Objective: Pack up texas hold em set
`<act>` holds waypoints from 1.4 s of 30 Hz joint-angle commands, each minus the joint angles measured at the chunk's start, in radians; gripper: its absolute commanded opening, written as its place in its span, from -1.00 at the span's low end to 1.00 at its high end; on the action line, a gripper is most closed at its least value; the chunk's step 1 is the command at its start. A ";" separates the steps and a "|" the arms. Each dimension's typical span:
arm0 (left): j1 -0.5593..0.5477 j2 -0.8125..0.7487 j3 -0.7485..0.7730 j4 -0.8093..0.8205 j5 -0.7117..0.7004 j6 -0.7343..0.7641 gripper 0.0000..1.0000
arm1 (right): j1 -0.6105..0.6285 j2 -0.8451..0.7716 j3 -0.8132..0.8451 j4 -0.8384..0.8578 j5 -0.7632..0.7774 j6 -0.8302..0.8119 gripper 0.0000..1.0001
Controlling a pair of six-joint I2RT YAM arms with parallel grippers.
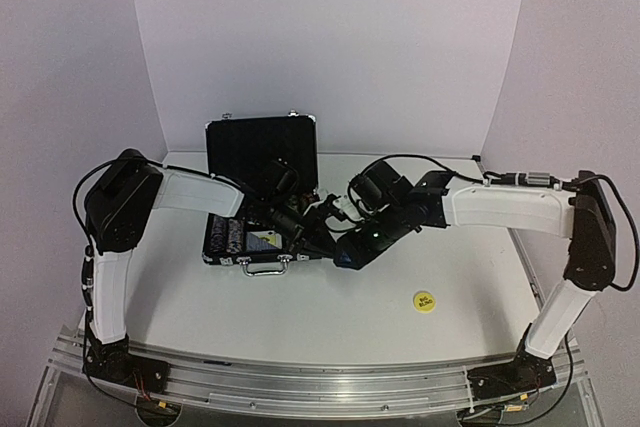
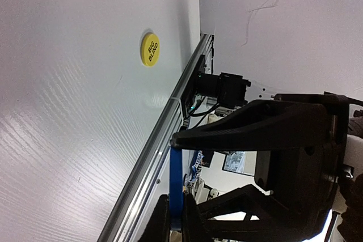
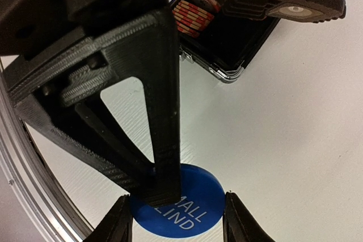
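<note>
Probable handover: left gripper (image 2: pixel 174 219) pinched the button (image 3: pixel 193 208); right gripper (image 3: pixel 176 222) flanked it, grip unclear. Next needed: carriage to the case (image 1: pixel 262 142).

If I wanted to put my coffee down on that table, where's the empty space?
Bare tabletop runs along the front, between the open case and the rail, left of the yellow button. The right side beyond that button is free too. The middle is crowded: the left tool and right tool meet at the blue button beside the case.
</note>
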 commanded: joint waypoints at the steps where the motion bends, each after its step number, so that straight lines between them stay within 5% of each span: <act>1: -0.001 -0.012 0.016 -0.030 -0.026 0.039 -1.00 | 0.002 -0.018 0.023 0.019 0.038 0.042 0.38; 3: 0.012 -0.028 0.017 -0.049 -0.070 0.054 -1.00 | 0.002 -0.052 -0.004 0.019 0.068 0.080 0.79; 5: 0.048 -0.069 -0.005 -0.064 -0.159 0.069 -1.00 | 0.001 -0.103 -0.060 0.019 0.119 0.139 0.90; 10: 0.204 -0.170 -0.094 -0.160 -0.401 0.121 -1.00 | -0.019 -0.274 -0.253 0.004 0.317 0.324 0.96; 18: 0.301 -0.218 -0.162 -0.278 -0.654 0.176 -1.00 | -0.158 -0.386 -0.434 -0.098 0.300 0.527 0.92; 28: 0.317 -0.193 -0.192 -0.286 -0.622 0.170 -0.96 | -0.193 -0.349 -0.488 -0.117 0.279 0.588 0.87; 42: 0.317 -0.336 -0.197 -0.313 -0.687 0.221 0.65 | -0.198 -0.107 -0.433 -0.122 0.193 0.575 0.54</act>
